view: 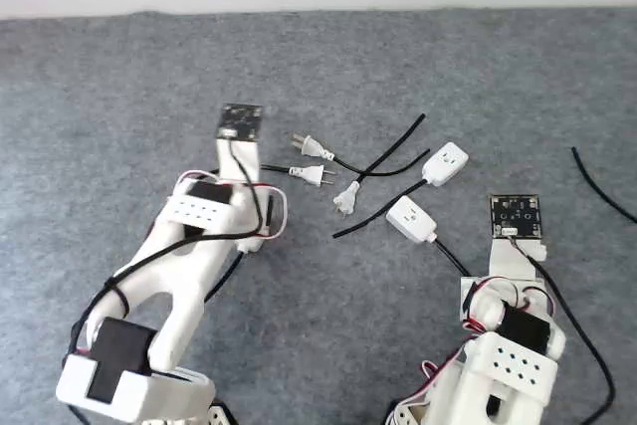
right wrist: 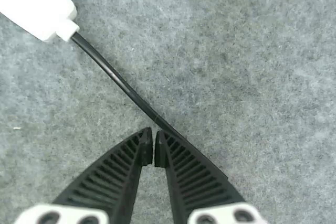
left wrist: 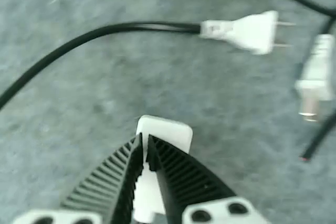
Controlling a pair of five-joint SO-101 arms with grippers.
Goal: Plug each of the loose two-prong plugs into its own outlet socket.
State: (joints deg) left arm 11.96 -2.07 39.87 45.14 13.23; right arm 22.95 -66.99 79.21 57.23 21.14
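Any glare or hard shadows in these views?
High view: soft, even light, faint shadows beside the arms on the grey mat. Left wrist view: no glare; white block under the left hand and nearest plug just bright. Right wrist view: no glare on socket, thin shadow along its cable.

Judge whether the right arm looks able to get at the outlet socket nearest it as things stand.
Probably yes. The outlet socket lies on bare carpet just ahead of the right gripper, nothing between them but its own cable. The gripper is shut and would need to open first.
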